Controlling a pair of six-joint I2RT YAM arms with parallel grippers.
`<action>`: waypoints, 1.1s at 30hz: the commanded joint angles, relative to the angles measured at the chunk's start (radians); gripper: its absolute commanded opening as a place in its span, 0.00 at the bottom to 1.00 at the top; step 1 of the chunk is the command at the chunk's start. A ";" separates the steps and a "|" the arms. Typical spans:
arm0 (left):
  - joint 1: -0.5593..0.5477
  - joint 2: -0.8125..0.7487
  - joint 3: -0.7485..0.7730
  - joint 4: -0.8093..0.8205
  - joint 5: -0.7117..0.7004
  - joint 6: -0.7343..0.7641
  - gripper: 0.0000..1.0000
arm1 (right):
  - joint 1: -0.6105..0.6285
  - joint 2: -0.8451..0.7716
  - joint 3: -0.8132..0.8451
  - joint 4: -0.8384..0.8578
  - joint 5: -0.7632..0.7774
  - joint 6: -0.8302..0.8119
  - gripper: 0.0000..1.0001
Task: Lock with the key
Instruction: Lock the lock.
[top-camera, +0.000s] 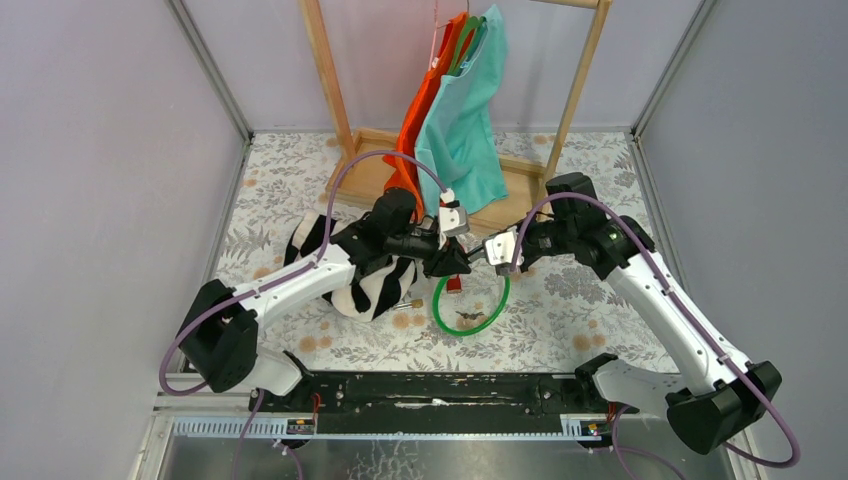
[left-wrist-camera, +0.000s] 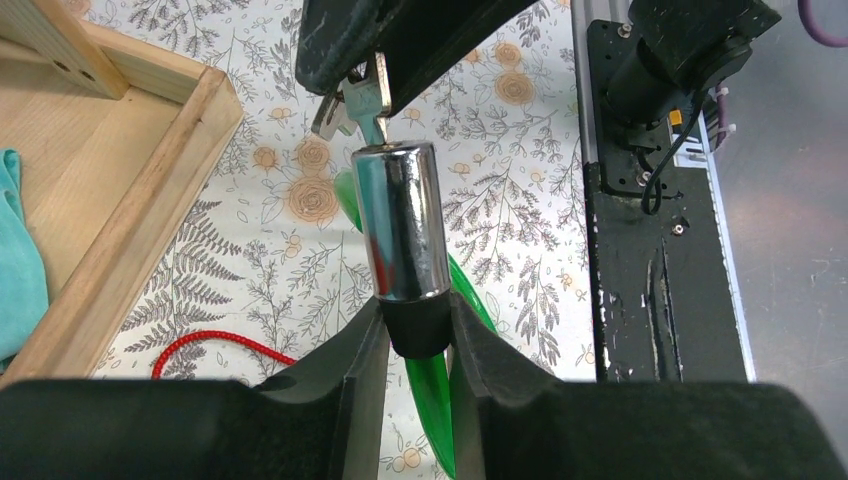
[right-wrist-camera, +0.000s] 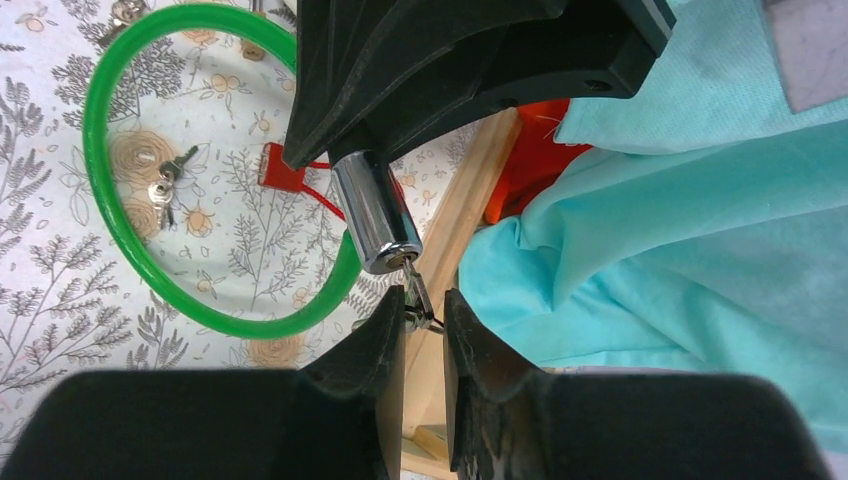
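Your left fingers are gripping the lock by its black end, above the table. Your right fingers are pinching the key, which is poking into the lock, near the wooden frame edge.

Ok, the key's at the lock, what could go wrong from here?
The right gripper pinches the key by its thin head, so it may slip or bend when turned. The left gripper holds the lock only at its black end, so the lock could spin in that grip instead.
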 joint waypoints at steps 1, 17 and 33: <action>-0.013 -0.004 0.032 -0.008 0.101 -0.043 0.00 | -0.012 -0.032 -0.022 0.131 0.192 -0.052 0.00; -0.016 -0.017 0.007 -0.062 0.108 0.068 0.00 | -0.013 -0.054 -0.016 0.186 0.412 -0.039 0.00; -0.014 -0.022 -0.001 -0.062 0.135 0.074 0.00 | -0.012 -0.044 0.079 0.048 0.516 -0.117 0.00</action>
